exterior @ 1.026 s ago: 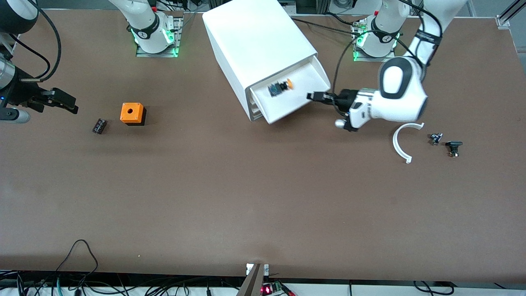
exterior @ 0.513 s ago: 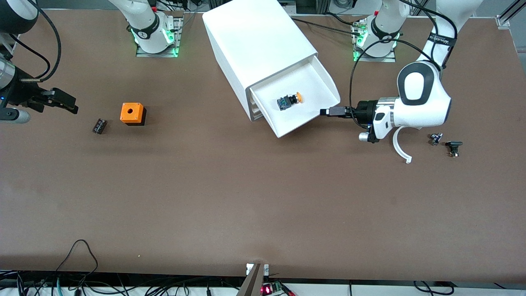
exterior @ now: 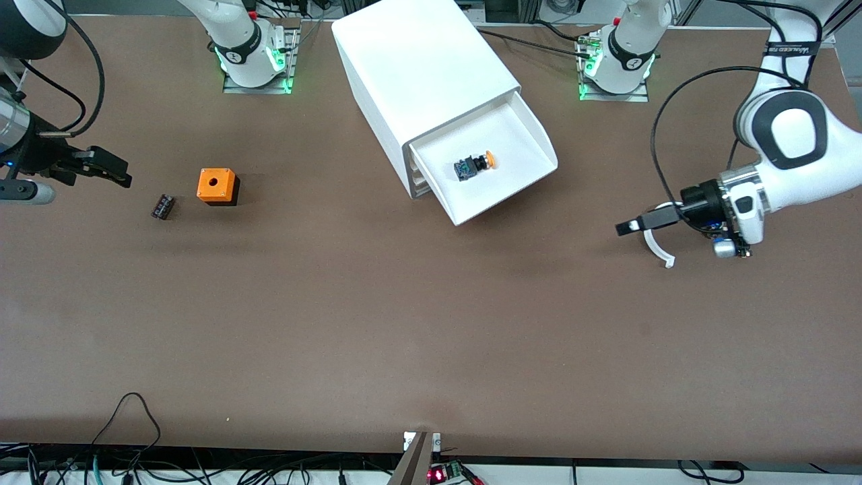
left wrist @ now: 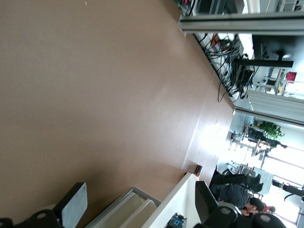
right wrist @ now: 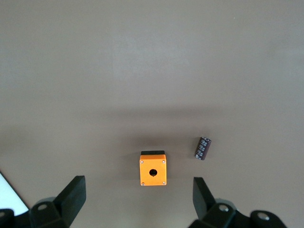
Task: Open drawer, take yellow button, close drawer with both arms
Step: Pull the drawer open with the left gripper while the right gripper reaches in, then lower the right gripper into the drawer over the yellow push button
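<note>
Drawer [exterior: 495,162] of the white cabinet [exterior: 421,67] stands pulled out, top tray of the stack, its open end pointing toward the left arm's end of the table and a little toward the front camera. Button [exterior: 474,164] lies on its side about mid-floor of that tray, orange cap toward the left arm's end, dark body toward the cabinet; touches no wall

Left gripper [exterior: 627,228]: jaws wide apart, holding nothing, over bare table beside a white curved clip [exterior: 656,244], well apart from the drawer. In the left wrist view both fingers [left wrist: 76,205] show spread, the stacked tray fronts and the button [left wrist: 178,221] between them

Right gripper [exterior: 111,170]: jaws apart, empty, waiting at the right arm's end of the table near the orange cube box [exterior: 217,186] and the small black ribbed block [exterior: 163,206]; both show in the right wrist view between its fingertips

Judgement: opening looks done; step in hand is taking the button
- come down from above; the tray walls are low but would block a sideways approach
- set the fingers across the dark body rather than the round cap, which may roll or slip
- keep jaws wide until either side of the body, then close gently; the light tray may shift if nudged
- lift straight up past the rim before moving away

Writing: black band with white lettering on the left arm's upper link [exterior: 788,48], too small to read; no other label made out
</note>
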Tool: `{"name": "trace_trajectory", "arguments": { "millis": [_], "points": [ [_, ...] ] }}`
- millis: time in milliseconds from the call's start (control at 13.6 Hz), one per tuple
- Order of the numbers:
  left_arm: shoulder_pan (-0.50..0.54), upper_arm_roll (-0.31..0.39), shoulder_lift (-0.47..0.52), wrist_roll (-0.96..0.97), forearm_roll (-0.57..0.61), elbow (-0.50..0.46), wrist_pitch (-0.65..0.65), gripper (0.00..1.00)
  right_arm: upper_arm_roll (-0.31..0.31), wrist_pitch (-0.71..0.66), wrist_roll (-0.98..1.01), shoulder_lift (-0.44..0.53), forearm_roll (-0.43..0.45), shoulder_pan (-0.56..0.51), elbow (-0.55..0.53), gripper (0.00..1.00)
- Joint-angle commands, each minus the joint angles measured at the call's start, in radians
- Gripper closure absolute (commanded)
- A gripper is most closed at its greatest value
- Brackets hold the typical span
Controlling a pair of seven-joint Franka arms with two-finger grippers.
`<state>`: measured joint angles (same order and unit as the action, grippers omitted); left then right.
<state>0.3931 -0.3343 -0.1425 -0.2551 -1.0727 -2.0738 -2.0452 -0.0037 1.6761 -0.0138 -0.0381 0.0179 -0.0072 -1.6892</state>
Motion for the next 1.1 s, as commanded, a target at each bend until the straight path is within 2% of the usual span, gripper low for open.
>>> {"name": "trace_trajectory", "arguments": {
  "millis": [0,147,293,440,733,879,1026],
  "points": [
    [-0.011,0.027,0.046,0.019,0.103,0.043,0.02,0.0,0.008,-0.015,0.018,-0.029,-0.012,0.012,0.019,0.0],
    [-0.01,0.07,0.053,0.022,0.303,0.147,0.112,0.0,0.008,-0.012,0.017,-0.036,-0.038,0.068,0.025,0.0],
    [-0.011,0.086,0.06,0.027,0.484,0.246,0.19,0.0,0.008,-0.002,0.021,-0.071,-0.038,0.181,0.057,0.0],
    [-0.029,0.1,0.087,0.078,0.618,0.302,0.244,0.0,0.008,0.008,0.018,-0.108,-0.042,0.298,0.097,0.0],
    [-0.147,0.098,0.207,0.311,0.9,0.308,0.298,0.0,0.053,0.086,0.021,-0.189,-0.076,0.511,0.166,0.0],
    [-0.193,0.084,0.236,0.428,1.023,0.308,0.322,0.0,0.068,0.146,0.064,-0.268,-0.072,0.593,0.247,0.0],
    [-0.206,0.084,0.244,0.456,1.059,0.308,0.332,0.0,0.096,0.185,0.211,-0.385,-0.076,0.613,0.383,0.0]
  ]
}}
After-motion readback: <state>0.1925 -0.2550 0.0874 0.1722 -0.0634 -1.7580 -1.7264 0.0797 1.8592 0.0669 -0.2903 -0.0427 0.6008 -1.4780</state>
